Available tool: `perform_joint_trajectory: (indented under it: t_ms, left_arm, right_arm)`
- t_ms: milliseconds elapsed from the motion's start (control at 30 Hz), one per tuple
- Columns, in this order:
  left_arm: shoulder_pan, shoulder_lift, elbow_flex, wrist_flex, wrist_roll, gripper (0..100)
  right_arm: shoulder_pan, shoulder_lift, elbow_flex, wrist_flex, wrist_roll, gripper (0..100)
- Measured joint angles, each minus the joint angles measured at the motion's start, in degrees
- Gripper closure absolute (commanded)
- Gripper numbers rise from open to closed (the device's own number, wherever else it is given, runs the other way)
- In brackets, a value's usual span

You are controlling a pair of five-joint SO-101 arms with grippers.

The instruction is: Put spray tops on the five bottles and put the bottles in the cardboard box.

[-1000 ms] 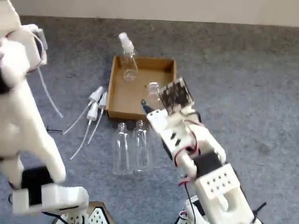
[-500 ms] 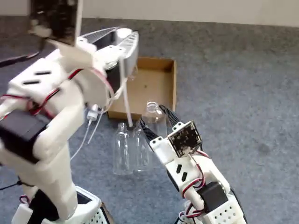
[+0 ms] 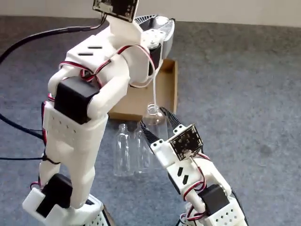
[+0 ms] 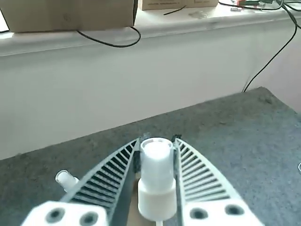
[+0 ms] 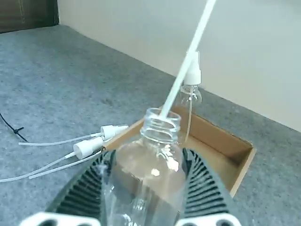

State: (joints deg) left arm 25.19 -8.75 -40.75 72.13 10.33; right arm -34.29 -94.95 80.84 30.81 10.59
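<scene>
Now | left tool [image 4: 157, 140] grips 1 spray top [image 4: 157, 178] | right tool [image 5: 148, 157] grips 1 bottle [image 5: 146, 188] | 2 bottles [image 3: 123, 149] loose

clear glossy bottle [image 5: 146, 169], matt cardboard box [image 5: 217, 141]

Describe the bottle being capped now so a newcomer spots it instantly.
Start at the cardboard box; by its edge nearest the arms, a clear bottle is held in the right end effector. Unlike the two bottles lying beside it, a spray top's white tube reaches into its neck.

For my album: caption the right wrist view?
Right gripper holds a bottle with a spray top's tube in its neck.
</scene>
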Motion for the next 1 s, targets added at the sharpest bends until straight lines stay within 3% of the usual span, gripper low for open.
perform_joint_trajectory:
  t_ms: [433,1000]
  left_arm:
    - [0.00,1.05,0.18,-2.37,-4.92,100]
    - [0.35,0.18,10.90,0.62,-2.37,100]
  right_arm:
    - [0.00,0.00,0.00,0.00,0.00,99.5]
    - [0.00,0.00,0.00,0.00,0.00,99.5]
